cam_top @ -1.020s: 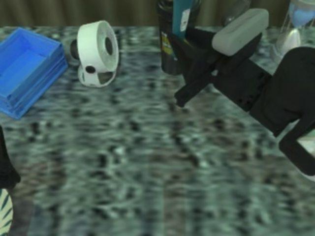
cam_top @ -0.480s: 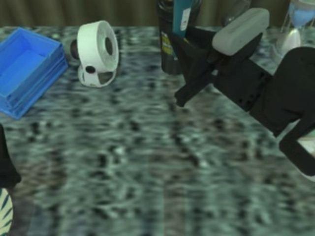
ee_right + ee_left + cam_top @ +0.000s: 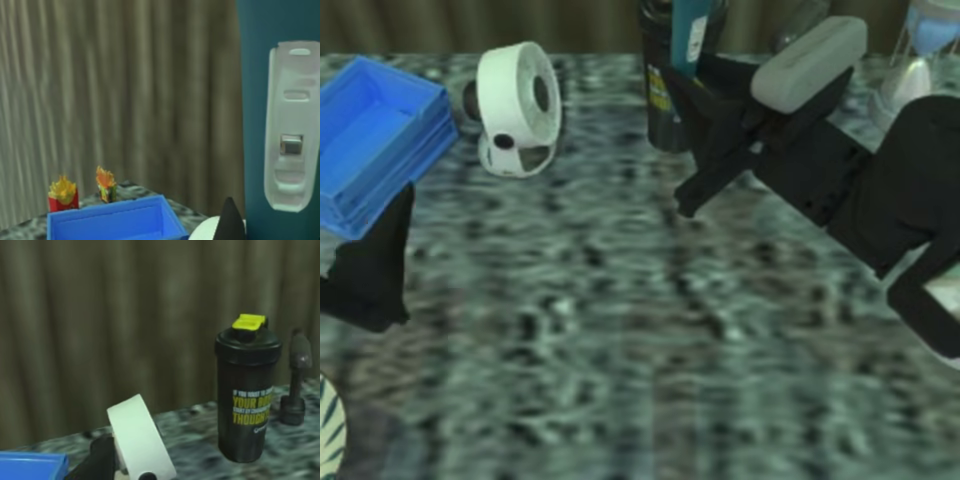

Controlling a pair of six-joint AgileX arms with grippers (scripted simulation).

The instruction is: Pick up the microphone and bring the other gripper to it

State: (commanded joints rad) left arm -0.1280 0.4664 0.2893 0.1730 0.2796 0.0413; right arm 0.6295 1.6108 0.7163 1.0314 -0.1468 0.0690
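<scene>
The microphone (image 3: 687,32) hangs upright above the back of the table; its dark teal handle (image 3: 260,100) and white switch strip (image 3: 292,125) fill one side of the right wrist view, and its white head is out of view. My right gripper (image 3: 692,112) is shut on the microphone, reaching in from the right, with one black fingertip (image 3: 231,222) showing beside the handle. My left gripper (image 3: 378,255) is a black wedge at the table's left edge, beside the blue bin and far from the microphone.
A blue bin (image 3: 372,140) sits at the back left, with a white fan (image 3: 520,105) to its right. A black tumbler (image 3: 247,395) with yellow text stands just behind the microphone, a dumbbell (image 3: 295,385) beside it. An hourglass (image 3: 923,45) stands at the back right.
My left arm has risen from the lower left edge and moved inward, towards the blue bin. The right gripper and the microphone have stayed where they were.
</scene>
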